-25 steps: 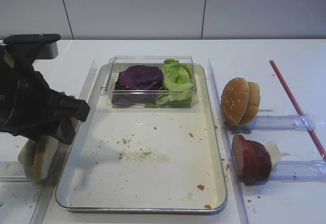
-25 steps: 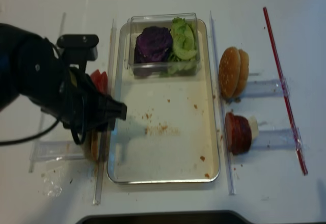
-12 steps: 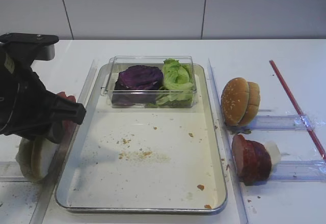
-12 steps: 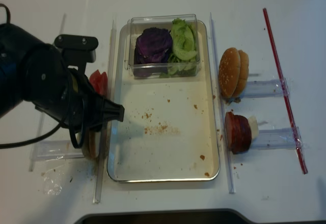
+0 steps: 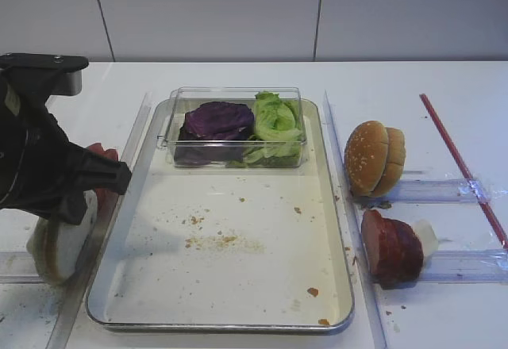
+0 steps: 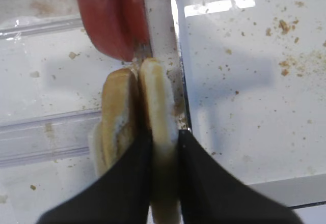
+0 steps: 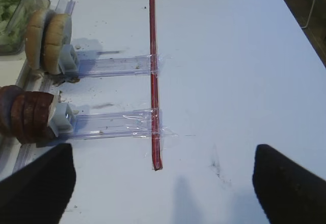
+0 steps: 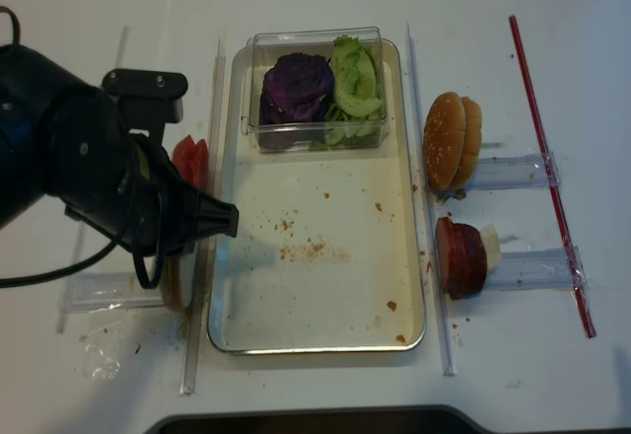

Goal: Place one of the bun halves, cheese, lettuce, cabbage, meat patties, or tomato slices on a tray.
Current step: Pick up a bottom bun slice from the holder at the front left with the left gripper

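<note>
This is looking like a robotics test lab staged as a sandwich station rather than a working kitchen: a plain white desk (image 5: 238, 75) is sitting before bare white wall panels (image 5: 206, 12), with no stove or sink showing. Burger parts are standing on edge in clear plastic rails (image 7: 109, 66) taped to the desk, and a red strip (image 7: 153, 76) is running from 12 toward 6 o'clock beside them. A black robot arm (image 8: 69, 173) is reaching in at 9 o'clock beside a metal tray (image 5: 337, 285).

Two high views share tray (image 5: 337, 301); wrist views close, looking down.
</note>
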{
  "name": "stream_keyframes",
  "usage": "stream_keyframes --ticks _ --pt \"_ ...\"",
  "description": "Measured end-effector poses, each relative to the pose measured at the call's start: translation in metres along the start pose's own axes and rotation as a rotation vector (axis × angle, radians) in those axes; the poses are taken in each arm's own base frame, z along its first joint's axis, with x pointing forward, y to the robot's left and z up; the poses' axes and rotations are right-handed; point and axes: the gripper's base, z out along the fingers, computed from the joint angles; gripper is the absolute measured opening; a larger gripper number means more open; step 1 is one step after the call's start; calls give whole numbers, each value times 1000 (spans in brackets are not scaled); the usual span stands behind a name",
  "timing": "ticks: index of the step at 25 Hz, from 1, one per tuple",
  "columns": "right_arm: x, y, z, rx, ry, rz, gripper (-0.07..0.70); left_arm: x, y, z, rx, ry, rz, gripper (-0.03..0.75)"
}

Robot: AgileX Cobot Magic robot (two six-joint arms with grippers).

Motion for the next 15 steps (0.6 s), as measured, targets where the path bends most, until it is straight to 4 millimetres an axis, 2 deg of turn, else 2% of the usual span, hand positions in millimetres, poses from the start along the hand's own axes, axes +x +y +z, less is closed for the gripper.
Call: stream_keyframes --ticks 15 --pt "0 0 0 0 0 0 692 1 -2 0 19 8 -17 81"
